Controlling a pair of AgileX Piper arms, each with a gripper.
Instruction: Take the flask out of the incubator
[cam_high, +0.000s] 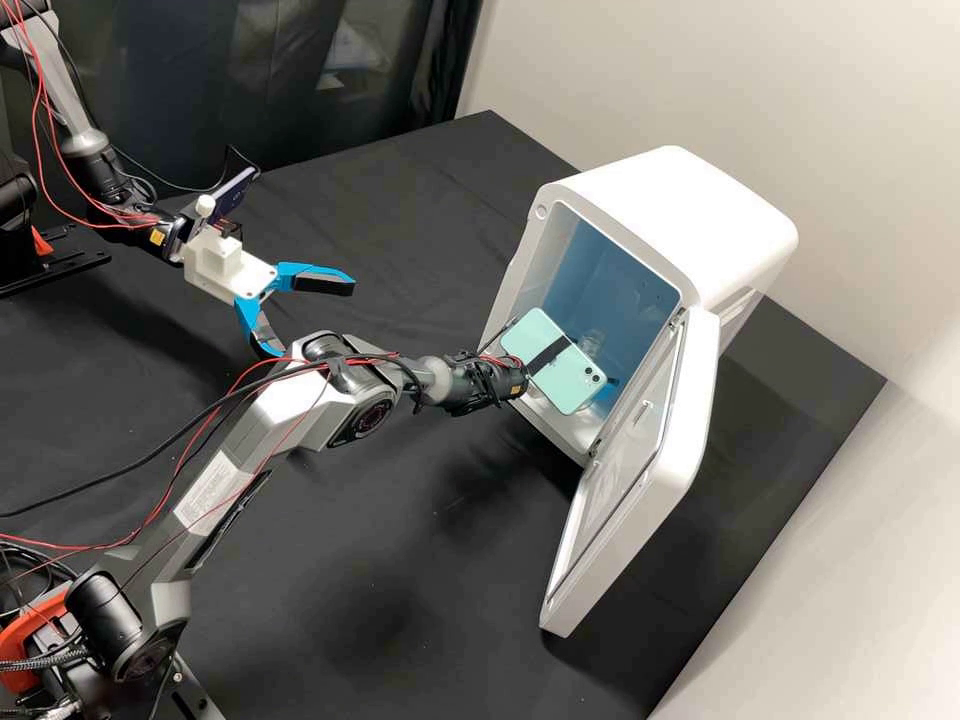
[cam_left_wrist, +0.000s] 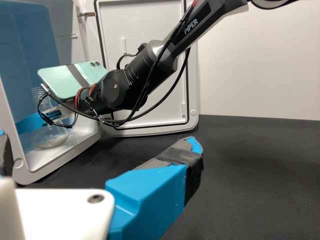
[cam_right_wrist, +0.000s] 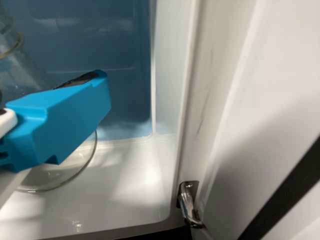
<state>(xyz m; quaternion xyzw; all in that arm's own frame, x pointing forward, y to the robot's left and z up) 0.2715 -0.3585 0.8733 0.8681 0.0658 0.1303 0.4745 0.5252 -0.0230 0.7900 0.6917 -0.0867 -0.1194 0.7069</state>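
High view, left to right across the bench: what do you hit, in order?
left gripper, fingers open → right arm's elbow joint → mint-green phone strapped at that arm's wrist → open incubator door.

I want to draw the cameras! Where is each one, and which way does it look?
High view: fixed above the bench, looking down at the incubator; shows both arms and the left gripper.
Left wrist view: on the left arm, facing the open incubator; shows the left gripper, the right arm.
Right wrist view: inside the incubator, facing its floor; shows the right gripper.
Both wrist views share the flask.
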